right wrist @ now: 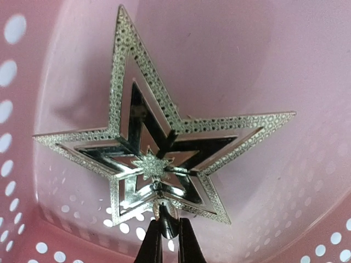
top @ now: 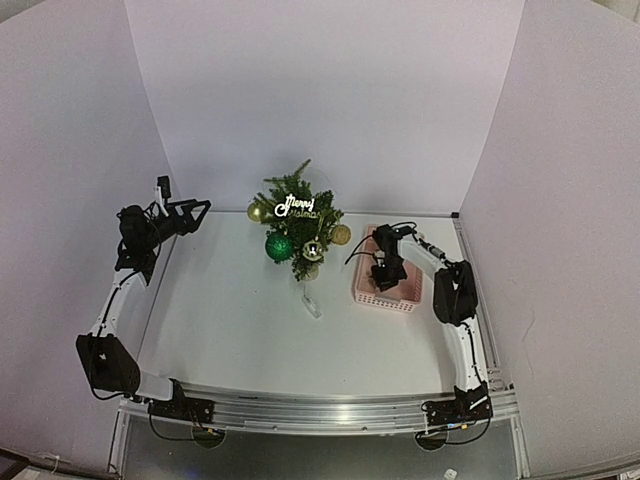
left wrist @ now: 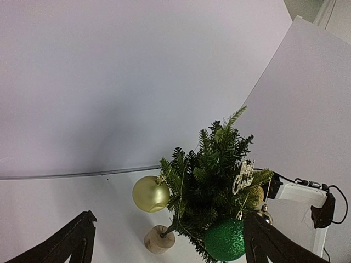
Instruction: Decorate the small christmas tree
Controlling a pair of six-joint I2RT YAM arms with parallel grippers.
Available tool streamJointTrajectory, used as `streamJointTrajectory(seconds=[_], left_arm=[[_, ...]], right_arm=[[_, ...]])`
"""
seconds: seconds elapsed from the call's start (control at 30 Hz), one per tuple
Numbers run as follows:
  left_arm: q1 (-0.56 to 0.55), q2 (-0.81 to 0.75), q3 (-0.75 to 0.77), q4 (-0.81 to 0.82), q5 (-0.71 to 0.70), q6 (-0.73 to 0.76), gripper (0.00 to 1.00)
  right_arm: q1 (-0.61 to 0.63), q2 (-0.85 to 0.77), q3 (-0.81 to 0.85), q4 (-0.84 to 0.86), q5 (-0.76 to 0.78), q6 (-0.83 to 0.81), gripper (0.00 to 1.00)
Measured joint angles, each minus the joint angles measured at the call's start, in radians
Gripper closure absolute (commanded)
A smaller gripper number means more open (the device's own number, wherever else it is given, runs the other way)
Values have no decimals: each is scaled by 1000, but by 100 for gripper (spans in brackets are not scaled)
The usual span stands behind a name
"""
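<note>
I am gripping the star's [right wrist: 159, 159] bottom stem in the closed right pincer [right wrist: 169, 229], down in the basket [right wrist: 307, 164]. The tree [top: 297, 218] is standing on the surface [top: 230, 320] to that pincer's left, trunk upright, tip pointing up. The left pincer [top: 197, 212] is hanging wide open and empty, about as near on the tree's far side.
</note>
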Motion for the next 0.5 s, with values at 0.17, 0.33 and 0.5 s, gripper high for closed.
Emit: streamJointTrajectory(seconds=[0.17,0.33,0.5], left_arm=[[0,0,0,1,0,0,6],[0,0,0,8,1,0,6],[0,-1,-1,18,4,-1,6]], right_arm=[[-17,-43,-74,41,17,16,100],[-29,-95,-156,60,47,18,100],[-37,-175,-240,63,75,19,100]])
